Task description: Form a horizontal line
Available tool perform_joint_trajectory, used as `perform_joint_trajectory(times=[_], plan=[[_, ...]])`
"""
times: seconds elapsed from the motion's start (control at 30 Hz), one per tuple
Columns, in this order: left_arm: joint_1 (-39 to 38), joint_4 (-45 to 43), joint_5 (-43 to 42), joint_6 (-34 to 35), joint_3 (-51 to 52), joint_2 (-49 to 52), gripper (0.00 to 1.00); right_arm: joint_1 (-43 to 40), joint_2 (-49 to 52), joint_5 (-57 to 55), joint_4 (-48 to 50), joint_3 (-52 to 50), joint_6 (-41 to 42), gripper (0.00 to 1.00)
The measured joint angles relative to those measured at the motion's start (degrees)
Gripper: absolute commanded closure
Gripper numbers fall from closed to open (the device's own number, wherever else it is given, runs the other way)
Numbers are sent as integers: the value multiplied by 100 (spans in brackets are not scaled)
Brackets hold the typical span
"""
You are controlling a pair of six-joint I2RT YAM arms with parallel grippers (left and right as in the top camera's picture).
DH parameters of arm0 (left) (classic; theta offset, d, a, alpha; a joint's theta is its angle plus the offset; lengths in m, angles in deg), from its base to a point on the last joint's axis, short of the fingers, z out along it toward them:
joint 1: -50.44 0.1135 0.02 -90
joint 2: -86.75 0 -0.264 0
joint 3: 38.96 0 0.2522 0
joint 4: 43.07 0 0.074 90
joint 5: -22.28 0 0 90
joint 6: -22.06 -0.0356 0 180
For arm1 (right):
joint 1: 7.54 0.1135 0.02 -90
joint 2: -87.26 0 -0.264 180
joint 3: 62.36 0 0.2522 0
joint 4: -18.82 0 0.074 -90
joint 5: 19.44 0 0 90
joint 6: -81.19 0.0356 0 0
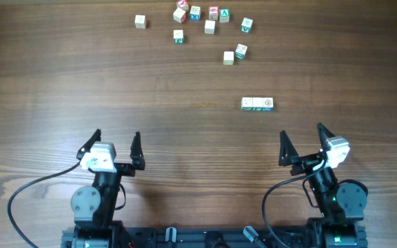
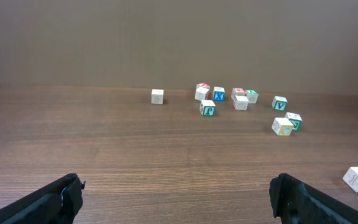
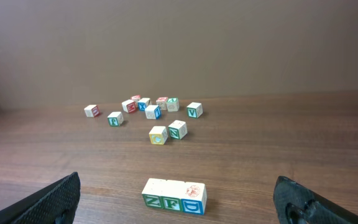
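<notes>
Three-cube horizontal line (image 1: 257,103) judged complete; left gripper (image 1: 116,133) and right gripper (image 1: 301,131) released, empty. Next move: stay clear of it.

I see the horizontal line (image 3: 174,195) low in the right wrist frame: pale wood cubes, front letters green, green and blue, with a red stamp on the rightmost top. Above it, loose cubes (image 3: 153,112) show teal, blue and red marks, and a yellow-edged cube (image 3: 158,135) sits mid-frame. The table (image 3: 278,143) is dark brown with streaked woodgrain.
</notes>
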Motion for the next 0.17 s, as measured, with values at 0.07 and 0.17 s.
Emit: perform_joint_trajectory(times=[0.07, 0.17], plan=[[0, 0, 0, -2, 0, 0, 0, 0, 0, 0, 0, 0, 0, 0], [0, 0, 0, -2, 0, 0, 0, 0, 0, 0, 0, 0, 0, 0]])
